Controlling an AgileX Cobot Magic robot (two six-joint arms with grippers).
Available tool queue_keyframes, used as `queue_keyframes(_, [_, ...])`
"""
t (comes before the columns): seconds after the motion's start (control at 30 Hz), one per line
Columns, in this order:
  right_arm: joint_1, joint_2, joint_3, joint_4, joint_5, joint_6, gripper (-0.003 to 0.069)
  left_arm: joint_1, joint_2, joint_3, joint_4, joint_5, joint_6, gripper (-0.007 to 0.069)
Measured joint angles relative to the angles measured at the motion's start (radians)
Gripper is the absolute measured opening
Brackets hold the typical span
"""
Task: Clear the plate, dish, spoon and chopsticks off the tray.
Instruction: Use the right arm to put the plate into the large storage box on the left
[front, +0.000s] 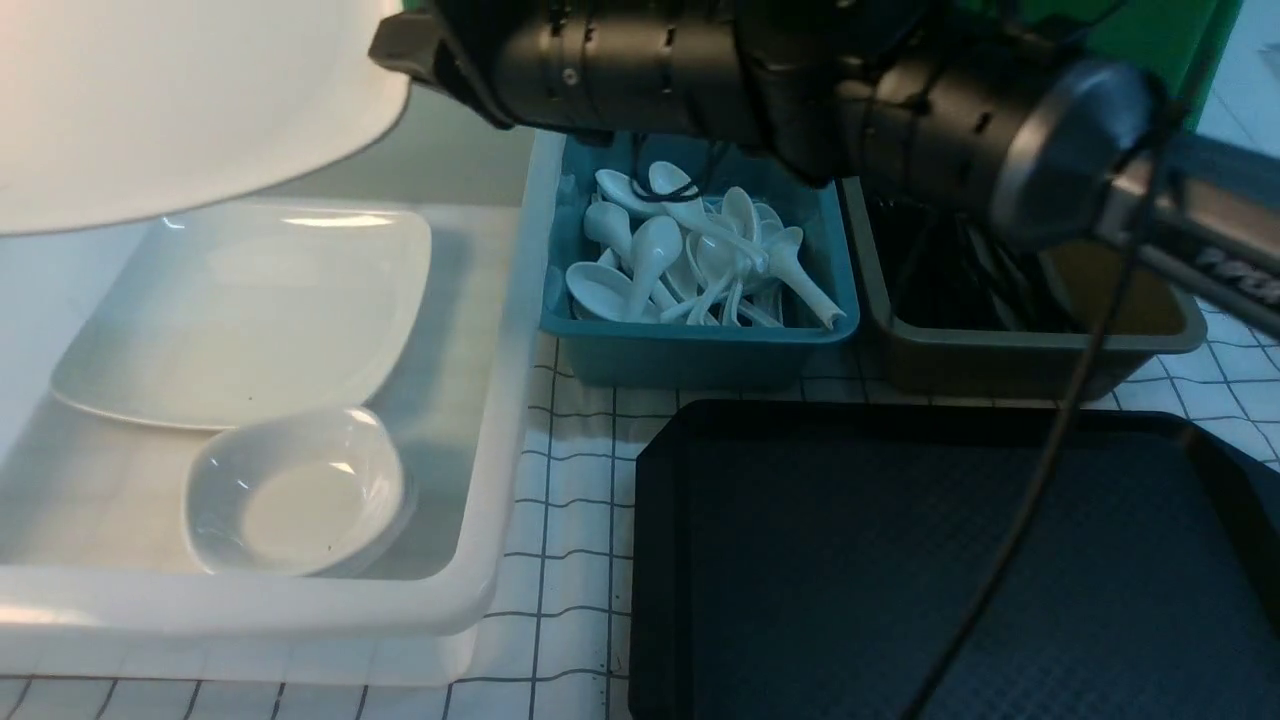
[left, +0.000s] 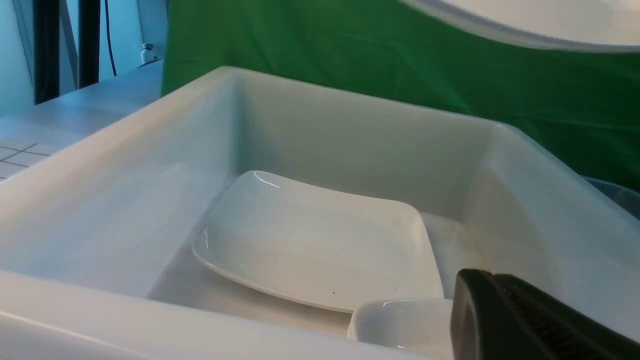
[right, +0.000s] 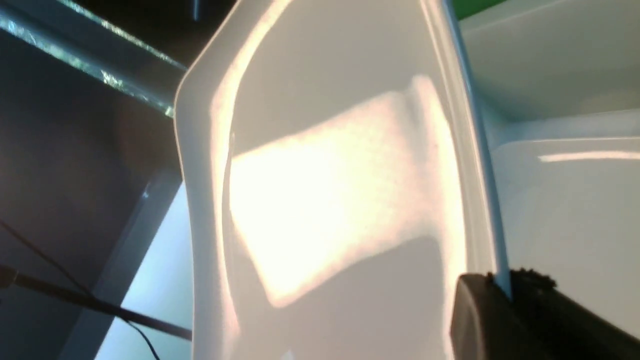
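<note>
My right gripper (right: 505, 287) is shut on the rim of the large white plate (right: 325, 200). In the front view the right arm reaches across to the left. Its gripper (front: 405, 55) holds the plate (front: 180, 100) high over the white bin (front: 500, 420). The plate's edge (left: 550, 20) also shows in the left wrist view. My left gripper (left: 492, 280) hovers at the bin's near side, fingers together with nothing between them. A small white dish (front: 295, 495) sits in the bin. The black tray (front: 900, 560) has nothing on it.
Another white plate (front: 250, 310) with a tiny dark speck lies flat in the bin, behind the dish. A teal bin (front: 700, 350) holds several white spoons (front: 690, 260). A brown tub (front: 1040, 350) beside it holds black chopsticks (front: 960, 270). A cable hangs across the tray.
</note>
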Motion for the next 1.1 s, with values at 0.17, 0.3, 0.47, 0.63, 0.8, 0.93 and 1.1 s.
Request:
queue_keyframes(0.17, [0.035,0.131,-0.116,0.004,-0.072,0.102,0.0076,0.000,0.000,0.000,0.000,0.000,0.000,0.0005])
queue_keyframes(0.3, [0.063,0.193,-0.132,0.010,-0.175,0.172,0.0076,0.000,0.000,0.000,0.000,0.000,0.000,0.0005])
queue_keyframes(0.47, [0.076,0.240,-0.132,0.020,-0.215,0.204,0.0076,0.000,0.000,0.000,0.000,0.000,0.000,0.0005])
queue_keyframes(0.63, [0.091,0.277,-0.132,0.023,-0.249,0.274,0.0076,0.000,0.000,0.000,0.000,0.000,0.000,0.0005])
queue_keyframes(0.8, [0.092,0.321,-0.137,0.028,-0.270,0.356,0.0076,0.000,0.000,0.000,0.000,0.000,0.000,0.0005])
queue_keyframes(0.93, [0.092,0.353,-0.143,0.027,-0.268,0.439,0.0078,0.000,0.000,0.000,0.000,0.000,0.000,0.0005])
queue_keyframes(1.1, [0.091,0.358,-0.150,0.026,-0.258,0.470,0.0079,0.000,0.000,0.000,0.000,0.000,0.000,0.0005])
